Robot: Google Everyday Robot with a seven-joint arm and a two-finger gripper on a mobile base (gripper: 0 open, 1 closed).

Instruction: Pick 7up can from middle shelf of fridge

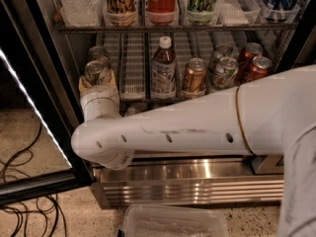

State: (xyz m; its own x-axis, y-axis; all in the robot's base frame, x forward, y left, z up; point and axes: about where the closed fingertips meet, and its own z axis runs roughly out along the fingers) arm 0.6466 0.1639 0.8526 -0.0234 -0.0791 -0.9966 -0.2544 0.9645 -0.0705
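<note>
There's just the one camera, perched high behind the arm and looking down and forward into the open fridge. It's close enough that the arm sweeps right across the lower half of the view. It looks down on the middle shelf, with the tier above cut off at the top edge and a strip of floor along the bottom, and the gripper sits at that shelf's left end, seen from behind its wrist.
</note>
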